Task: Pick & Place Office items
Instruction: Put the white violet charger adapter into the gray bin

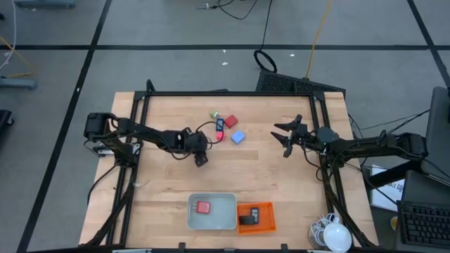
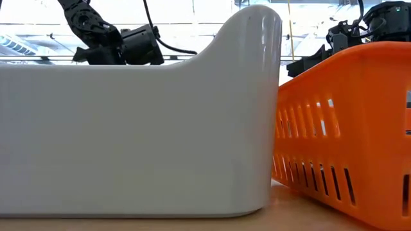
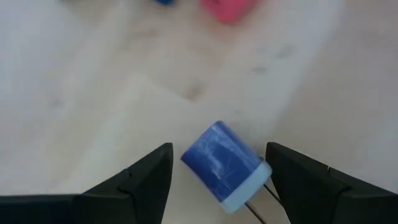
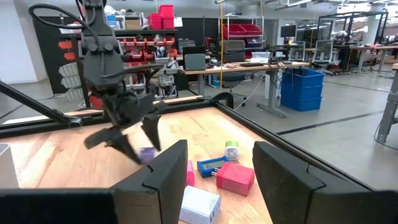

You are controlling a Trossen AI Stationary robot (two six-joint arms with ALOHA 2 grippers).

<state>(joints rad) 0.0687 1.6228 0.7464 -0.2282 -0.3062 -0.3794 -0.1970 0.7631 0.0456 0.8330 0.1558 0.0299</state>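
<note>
**A blue-and-white piece between my fingers, tray waiting**

Over the counter (image 1: 169, 183), on the far side of the grey tray (image 1: 191, 219) from its front edge, my left hand (image 1: 200, 156) hangs low with its fingers (image 3: 134, 186) spread, and a small blue piece with a white end (image 3: 227, 168) sits in the gap between them. Whether the fingers already touch it I cannot tell; the wrist view shows daylight on both sides. The rest of the office items, a red block (image 1: 230, 121), a pale blue block (image 1: 238, 137), a green-topped piece (image 1: 213, 114), a slim blue one and a pink-red one (image 1: 219, 126), lie clustered farther from the tray than my left hand. One red piece (image 1: 203, 207) already lies in the tray, and a black flat one (image 1: 247, 220) in the orange mesh basket (image 1: 266, 225) just beside it.

My right hand (image 1: 285, 137) waits off to the tray's far right, fingers partly apart, grasping nothing.

To do this well, I judge the piece should be centred, since it lies askew, then closed on squarely before lifting toward the tray.
</note>
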